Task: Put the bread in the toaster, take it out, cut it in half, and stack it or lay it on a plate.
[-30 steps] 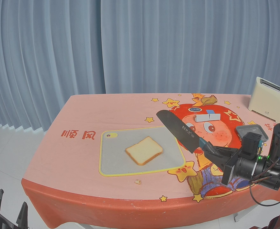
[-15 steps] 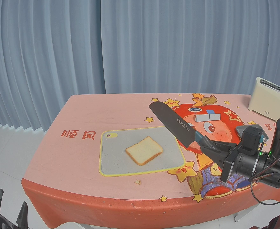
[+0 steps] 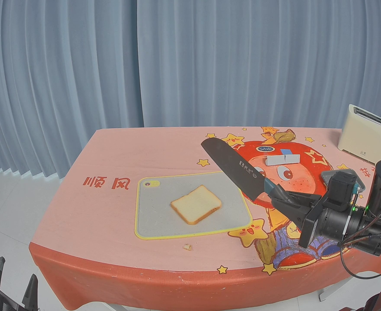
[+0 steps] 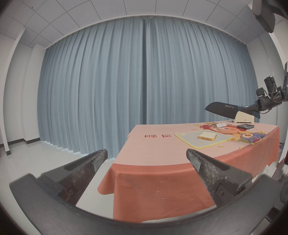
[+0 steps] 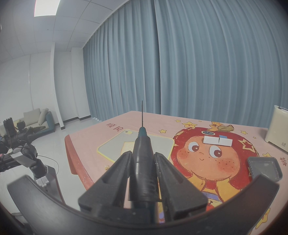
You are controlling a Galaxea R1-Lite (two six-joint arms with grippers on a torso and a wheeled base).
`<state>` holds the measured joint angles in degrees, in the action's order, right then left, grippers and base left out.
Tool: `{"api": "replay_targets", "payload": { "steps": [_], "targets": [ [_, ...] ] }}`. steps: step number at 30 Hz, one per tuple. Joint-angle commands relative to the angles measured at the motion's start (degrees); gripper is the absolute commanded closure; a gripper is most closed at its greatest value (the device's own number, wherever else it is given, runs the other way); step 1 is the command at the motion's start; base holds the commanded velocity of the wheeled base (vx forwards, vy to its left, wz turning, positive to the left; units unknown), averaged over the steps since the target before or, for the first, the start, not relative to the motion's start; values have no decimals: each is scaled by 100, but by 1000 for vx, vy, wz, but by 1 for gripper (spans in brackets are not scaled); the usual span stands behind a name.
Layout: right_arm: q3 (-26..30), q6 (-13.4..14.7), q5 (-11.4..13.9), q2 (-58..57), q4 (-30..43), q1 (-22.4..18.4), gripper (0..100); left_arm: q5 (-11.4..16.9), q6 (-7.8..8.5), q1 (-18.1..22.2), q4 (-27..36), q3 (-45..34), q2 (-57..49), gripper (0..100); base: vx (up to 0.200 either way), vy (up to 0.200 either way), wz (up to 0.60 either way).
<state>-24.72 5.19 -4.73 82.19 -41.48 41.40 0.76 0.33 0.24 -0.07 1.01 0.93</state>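
Black knife [image 3: 235, 167] clamped in right gripper [image 5: 142, 155] | left gripper [image 4: 146, 154] agape | plate [image 3: 325, 176] partly hidden

We see our left gripper [image 4: 146, 157] with its jaws spread wide, well short of the table [image 4: 157, 180]. A bread slice [image 4: 207, 135] lies flat on the cutting board [image 4: 189, 137]. In the air past the board, the right gripper [image 4: 252, 107] clamps a black knife [image 4: 224, 109]. The toaster [image 4: 243, 117] and dark tray [image 4: 246, 126] sit beyond the board.
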Motion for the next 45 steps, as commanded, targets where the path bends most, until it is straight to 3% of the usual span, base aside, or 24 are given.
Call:
{"api": "replay_targets", "payload": {
  "steps": [1,45],
  "targets": [
    [99,-18,-28,-10,9,9,100,-5,-7,2,-1,-101,-84,0,0,0,0],
    [222,-62,-63,-10,-228,96,100,-5,-7,11,-28,-101,-75,0,0,0,0]
  ]
}}
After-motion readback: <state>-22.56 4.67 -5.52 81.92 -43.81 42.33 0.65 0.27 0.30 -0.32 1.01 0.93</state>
